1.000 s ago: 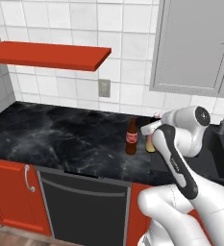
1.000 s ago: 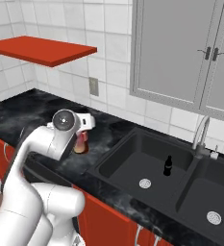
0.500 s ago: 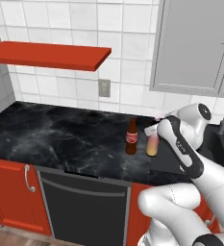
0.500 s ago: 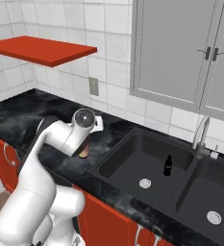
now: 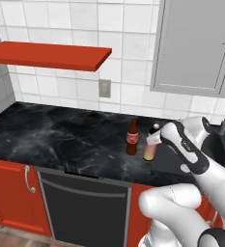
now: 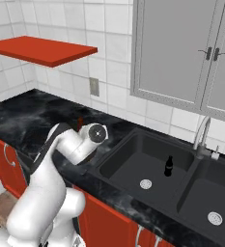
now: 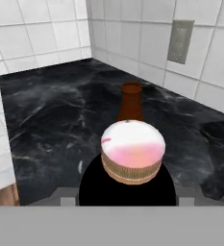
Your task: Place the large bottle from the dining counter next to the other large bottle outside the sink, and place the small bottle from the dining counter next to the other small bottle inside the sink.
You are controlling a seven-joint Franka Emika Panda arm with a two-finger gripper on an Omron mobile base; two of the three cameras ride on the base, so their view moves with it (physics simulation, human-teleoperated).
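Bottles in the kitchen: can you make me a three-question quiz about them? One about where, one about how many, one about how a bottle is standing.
1. Where is the small dark bottle?
A. on the red shelf
B. in the sink
C. on the floor

2. How many bottles stand on the black counter?
A. one
B. four
C. two

3. How is the brown bottle standing?
A. upright
B. lying on its side
C. upside down

Answers:
1. B, because the right base view shows it standing on the bottom of the basin.
2. A, because only the brown bottle stands there; the pink-topped bottle is held in the gripper.
3. A, because its neck points straight up in the left base view.
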